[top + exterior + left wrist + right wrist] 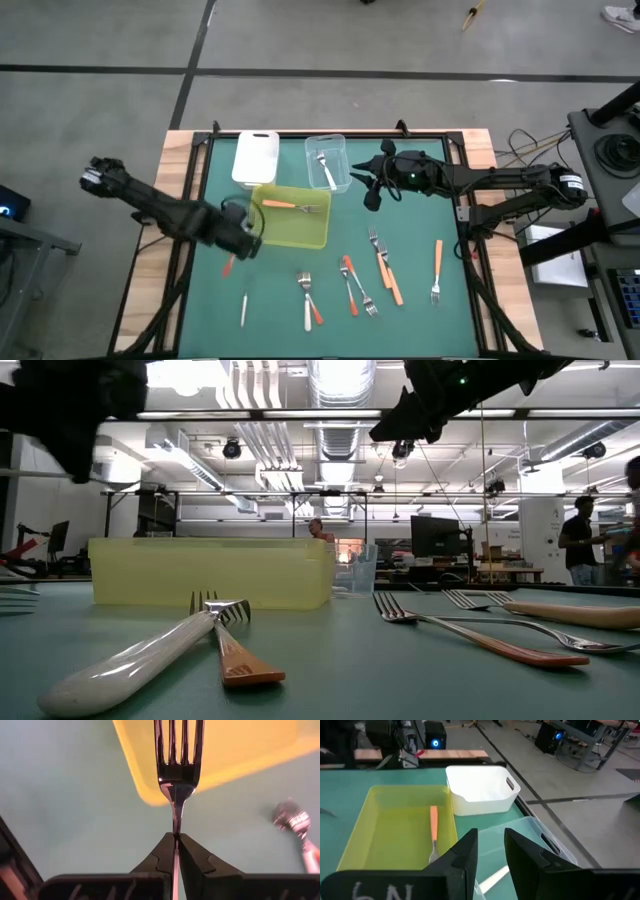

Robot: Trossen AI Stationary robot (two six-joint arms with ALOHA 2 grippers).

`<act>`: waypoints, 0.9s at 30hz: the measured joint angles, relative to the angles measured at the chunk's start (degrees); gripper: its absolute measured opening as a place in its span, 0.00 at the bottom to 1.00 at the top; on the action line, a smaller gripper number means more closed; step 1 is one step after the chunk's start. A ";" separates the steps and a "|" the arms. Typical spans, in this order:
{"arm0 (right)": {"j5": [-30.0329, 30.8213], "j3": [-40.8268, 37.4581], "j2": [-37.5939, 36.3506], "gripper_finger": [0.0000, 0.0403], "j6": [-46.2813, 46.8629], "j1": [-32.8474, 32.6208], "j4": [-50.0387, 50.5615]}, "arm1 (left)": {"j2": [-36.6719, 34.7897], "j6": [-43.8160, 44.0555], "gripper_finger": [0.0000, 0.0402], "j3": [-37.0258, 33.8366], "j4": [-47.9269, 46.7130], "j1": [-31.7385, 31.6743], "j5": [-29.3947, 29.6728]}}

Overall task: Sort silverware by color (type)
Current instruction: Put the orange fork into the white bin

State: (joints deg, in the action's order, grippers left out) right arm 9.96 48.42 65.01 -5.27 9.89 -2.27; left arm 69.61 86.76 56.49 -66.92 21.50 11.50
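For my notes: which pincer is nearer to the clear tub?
Right. The right pincer hangs just beside the clear tub; the left pincer is farther away, beyond the yellow tray, gripping a fork.

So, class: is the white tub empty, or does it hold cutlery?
Empty. The right wrist view looks into the white tub and shows only bare white inside; nothing shows in it from above either.
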 joint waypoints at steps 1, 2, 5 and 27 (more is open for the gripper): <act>0.01 0.00 0.00 0.21 -0.28 -0.02 0.79 | -1.04 -2.41 0.00 0.01 0.00 -2.22 0.00; 0.02 -0.02 0.00 0.21 -0.52 -0.02 1.62 | -2.09 -4.78 0.00 0.02 0.01 -4.60 -0.09; 0.02 -0.02 0.00 0.21 -0.67 -0.01 3.78 | -5.11 -12.02 0.00 0.02 0.09 -12.52 -1.27; 0.00 -1.54 0.00 0.21 5.74 -0.02 11.40 | 0.75 -56.97 0.00 3.03 5.44 -57.43 -9.50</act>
State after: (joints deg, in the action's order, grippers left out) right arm 9.96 46.88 65.01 0.47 9.87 9.13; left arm 70.36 29.79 59.52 -61.47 -35.93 1.99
